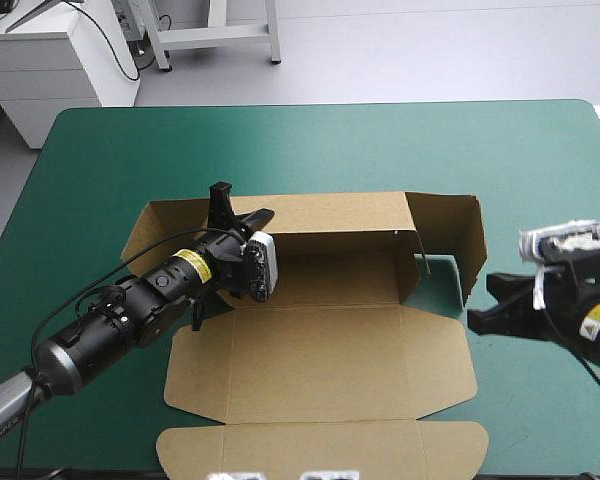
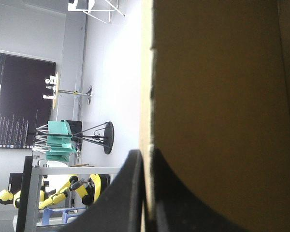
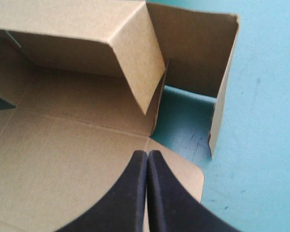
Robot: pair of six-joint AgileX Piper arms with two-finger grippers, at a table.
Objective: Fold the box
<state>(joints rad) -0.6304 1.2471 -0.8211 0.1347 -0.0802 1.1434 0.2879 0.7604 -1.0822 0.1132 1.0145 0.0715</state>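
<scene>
Pinching the raised far wall of the box (image 1: 320, 360), the left gripper (image 1: 238, 210) is steadying it mid-table. The right gripper (image 1: 480, 318) is hovering clenched and empty, the loose right end wall lying just ahead of its jaws.

Overall light: bright and even, falling from overhead; no hard glare on the tabletop (image 1: 130, 150).
High view shadows: soft-edged; the raised back wall of the box (image 1: 320, 360) dims the strip of floor below it, and a dark patch lies on the tabletop under the left arm (image 1: 130, 320).
Left wrist view: the board close ahead stands in shade, dark against a very bright background.
Right wrist view: flat panels well lit, inner wall faces shaded; shadow on the teal-green cover between the walls.
</scene>
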